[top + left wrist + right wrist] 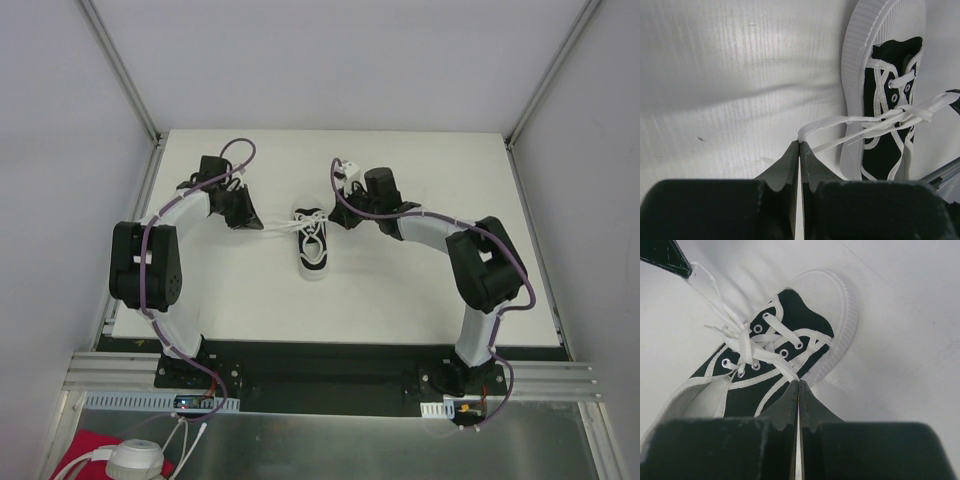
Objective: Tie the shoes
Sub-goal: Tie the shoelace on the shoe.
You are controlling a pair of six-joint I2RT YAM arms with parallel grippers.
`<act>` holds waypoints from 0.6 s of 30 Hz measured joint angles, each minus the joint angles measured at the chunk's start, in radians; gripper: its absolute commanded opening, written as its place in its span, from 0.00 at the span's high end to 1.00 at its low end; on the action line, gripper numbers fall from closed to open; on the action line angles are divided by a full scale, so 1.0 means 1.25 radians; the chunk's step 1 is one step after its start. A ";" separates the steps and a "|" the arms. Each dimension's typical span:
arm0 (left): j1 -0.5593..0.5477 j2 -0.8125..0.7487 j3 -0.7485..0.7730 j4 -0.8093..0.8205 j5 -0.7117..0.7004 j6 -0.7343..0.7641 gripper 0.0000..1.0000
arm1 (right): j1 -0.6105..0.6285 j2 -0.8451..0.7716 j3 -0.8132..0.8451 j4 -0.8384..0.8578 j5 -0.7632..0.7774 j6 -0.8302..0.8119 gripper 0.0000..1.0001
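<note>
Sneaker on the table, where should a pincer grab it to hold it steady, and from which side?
Probably the thin collar at the open heel end of the sneaker, from above on the near side: one finger inside, one outside. The laces are stretched out sideways over the middle, and the toe cap is broad and rounded.
</note>
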 measured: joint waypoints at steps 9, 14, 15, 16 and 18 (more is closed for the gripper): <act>0.015 -0.024 -0.022 0.004 -0.001 -0.001 1.00 | -0.001 -0.011 -0.016 0.029 0.006 0.024 1.00; 0.026 -0.042 -0.041 0.004 -0.012 -0.001 1.00 | -0.001 -0.011 -0.016 0.038 0.006 0.034 1.00; 0.028 -0.043 -0.044 0.004 -0.014 -0.001 1.00 | -0.002 -0.011 -0.017 0.039 0.006 0.036 1.00; 0.031 -0.044 -0.046 0.005 -0.015 -0.001 1.00 | -0.002 -0.011 -0.017 0.040 0.006 0.038 1.00; 0.032 -0.044 -0.050 0.005 -0.017 -0.001 1.00 | -0.002 -0.011 -0.017 0.041 0.006 0.039 1.00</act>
